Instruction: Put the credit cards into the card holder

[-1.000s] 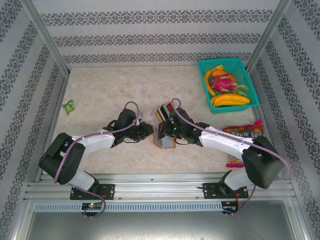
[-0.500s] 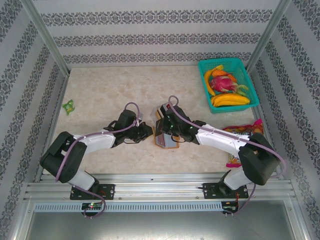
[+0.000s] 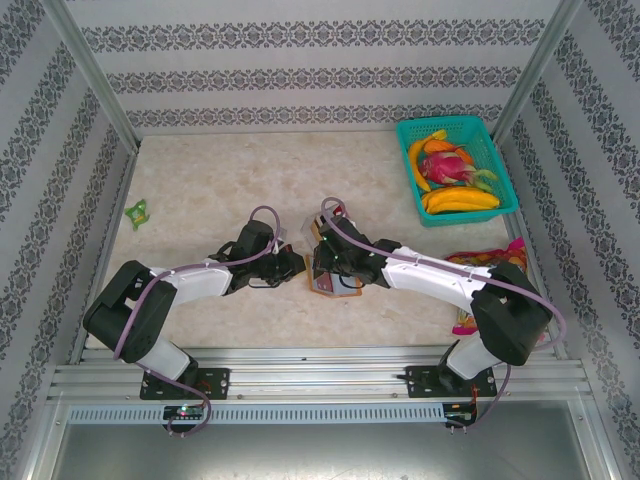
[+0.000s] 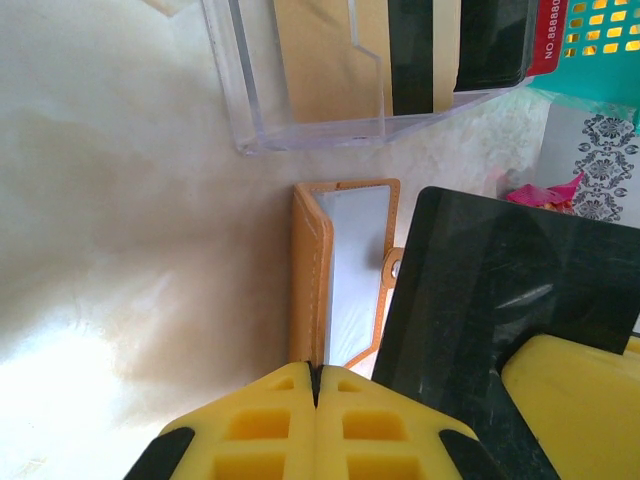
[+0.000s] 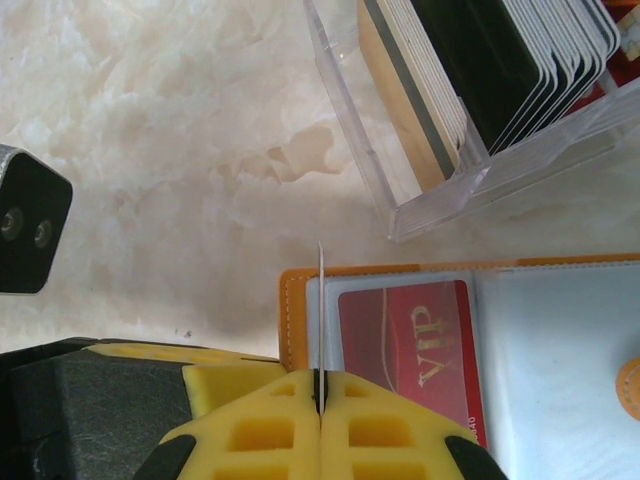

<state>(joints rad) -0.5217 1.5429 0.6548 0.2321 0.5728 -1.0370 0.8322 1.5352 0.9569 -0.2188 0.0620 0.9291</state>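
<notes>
Top external view: we see two arms folded inward over a marble-look table [image 3: 200,190], their wrists nearly meeting at mid-table. The left gripper [image 4: 315,385] has its yellow pads pressed flat together with no gap, their tips right at the orange stitched edge of the holder [image 4: 308,270]; we cannot tell whether they touch it. The right gripper [image 5: 320,400] is clamped on a thin black card [image 4: 480,280]. From the right wrist the card is a pale line seen edge-on, standing upright over the holder's border. From the left wrist its glossy dark face tilts above the holder's clear pockets.

A teal basket [image 3: 446,121] of fruit sits in the far right corner, and a pink bag [image 3: 485,262] lies nearer along the right edge.

Just beyond the grippers stands a clear box [image 5: 420,205], packed with upright cards [image 5: 500,70] in tan, black and pale tones. The holder lies open on the table just beside the box, apart from it, with the inner side up. A red card [image 5: 405,350] marked VIP sits in the pocket next to the border where the black card stands. A green scrap [image 3: 137,212] lies well apart, near the table's left edge.
</notes>
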